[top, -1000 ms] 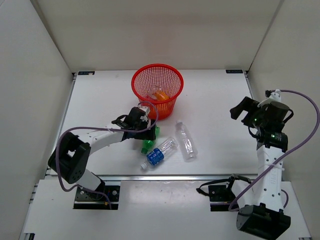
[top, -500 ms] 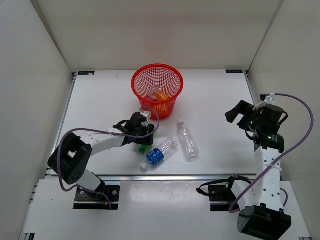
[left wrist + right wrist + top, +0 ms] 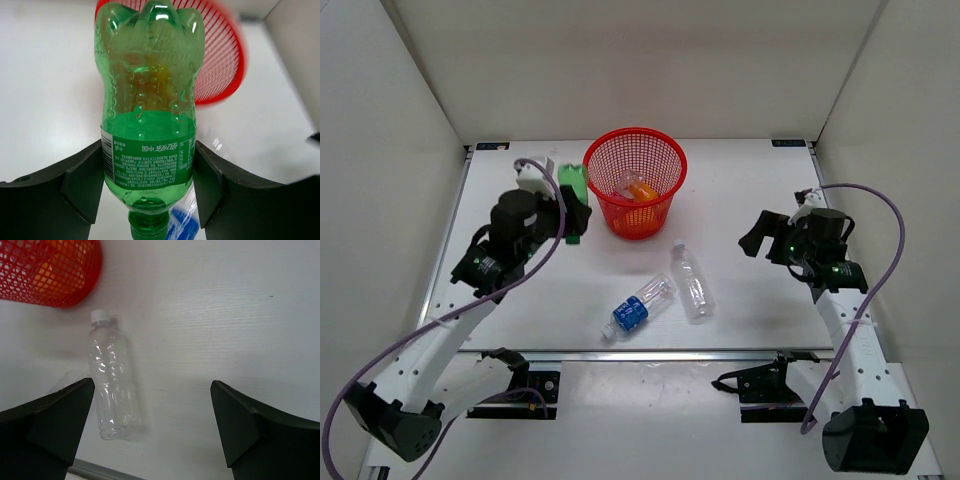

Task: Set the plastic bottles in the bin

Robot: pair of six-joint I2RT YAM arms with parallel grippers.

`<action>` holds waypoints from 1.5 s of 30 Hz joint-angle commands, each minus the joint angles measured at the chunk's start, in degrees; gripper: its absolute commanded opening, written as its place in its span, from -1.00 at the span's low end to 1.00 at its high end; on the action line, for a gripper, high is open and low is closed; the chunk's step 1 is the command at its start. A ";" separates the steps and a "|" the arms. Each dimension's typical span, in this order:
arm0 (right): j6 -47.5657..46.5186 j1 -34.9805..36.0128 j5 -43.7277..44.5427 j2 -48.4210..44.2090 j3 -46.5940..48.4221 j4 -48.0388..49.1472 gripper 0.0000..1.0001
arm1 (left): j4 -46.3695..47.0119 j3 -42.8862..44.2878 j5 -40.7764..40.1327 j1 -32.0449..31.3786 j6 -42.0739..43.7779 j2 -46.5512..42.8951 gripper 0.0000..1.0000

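My left gripper (image 3: 570,205) (image 3: 149,172) is shut on the green bottle (image 3: 571,196) (image 3: 148,115), holding it in the air just left of the bin (image 3: 635,180) (image 3: 220,65), a round red mesh basket. Inside the bin lie an orange-filled bottle (image 3: 642,190) and a clear one. On the table lie a clear bottle with a blue label (image 3: 638,307) and a plain clear bottle (image 3: 691,281) (image 3: 112,375). My right gripper (image 3: 756,236) (image 3: 152,410) is open above the table, right of the plain clear bottle, with nothing between its fingers.
White walls enclose the table on the left, back and right. The table's near edge (image 3: 650,352) runs just below the two lying bottles.
My left gripper closed on the green bottle at the table and lifted it up and back to beside the bin. My right arm swung left and lower.
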 commanded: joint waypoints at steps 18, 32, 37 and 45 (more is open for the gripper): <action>-2.86 26.02 9.41 15.07 -3.49 9.98 0.98 | 23.28 27.03 -0.62 0.08 6.66 36.26 0.97; -5.26 32.44 16.96 38.02 5.21 10.86 0.30 | 1.17 -5.48 -0.99 -3.89 2.02 2.09 0.97; -5.51 30.52 21.35 34.88 10.38 7.18 -0.33 | -5.96 -17.45 3.33 -2.74 -3.69 -10.13 0.97; -8.31 22.78 13.29 21.86 27.26 9.81 -0.35 | -8.27 -25.37 9.21 3.76 -8.28 -18.86 0.98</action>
